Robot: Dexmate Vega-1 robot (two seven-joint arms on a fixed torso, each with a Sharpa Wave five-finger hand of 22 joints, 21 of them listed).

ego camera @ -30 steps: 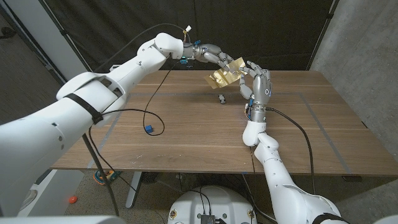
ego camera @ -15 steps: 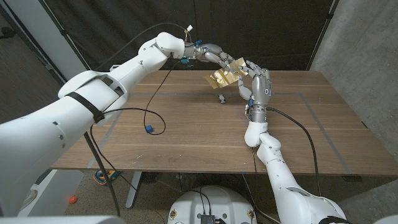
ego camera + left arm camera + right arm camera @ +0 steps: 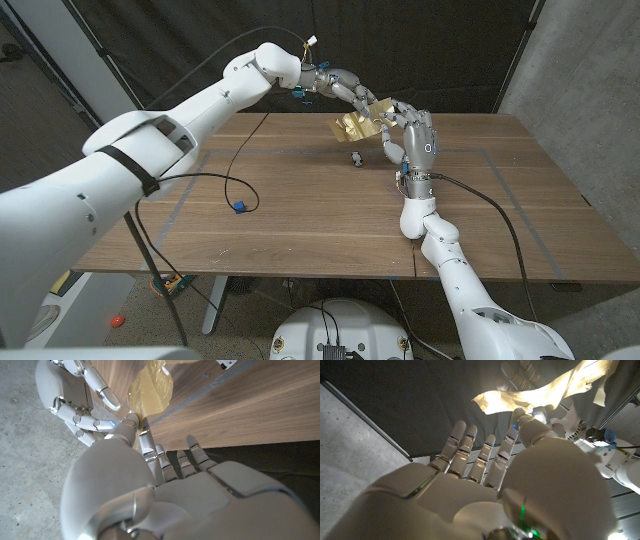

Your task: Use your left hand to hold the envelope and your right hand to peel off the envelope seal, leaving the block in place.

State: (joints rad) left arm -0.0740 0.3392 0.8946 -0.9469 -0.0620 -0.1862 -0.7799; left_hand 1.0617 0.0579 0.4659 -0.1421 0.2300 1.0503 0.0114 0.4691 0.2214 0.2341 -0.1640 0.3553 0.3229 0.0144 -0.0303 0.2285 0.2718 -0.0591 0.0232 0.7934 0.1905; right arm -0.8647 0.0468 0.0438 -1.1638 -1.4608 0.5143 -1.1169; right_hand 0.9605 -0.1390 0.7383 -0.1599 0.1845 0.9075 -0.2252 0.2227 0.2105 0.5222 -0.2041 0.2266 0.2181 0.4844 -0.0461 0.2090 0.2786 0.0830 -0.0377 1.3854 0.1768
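- Envelope (image 3: 355, 122): gold, held clear of the table (image 3: 300, 215) at upper centre of the head view, pinched by your left hand (image 3: 345, 88).
- Right hand (image 3: 415, 135): fingers spread beside the envelope's right edge; whether thumb and finger already pinch the seal cannot be told.
- Block (image 3: 357, 158): small, on the table just below the envelope; keep both hands above it.
- Advice: hold the left grip firm and peel slowly, away from it.
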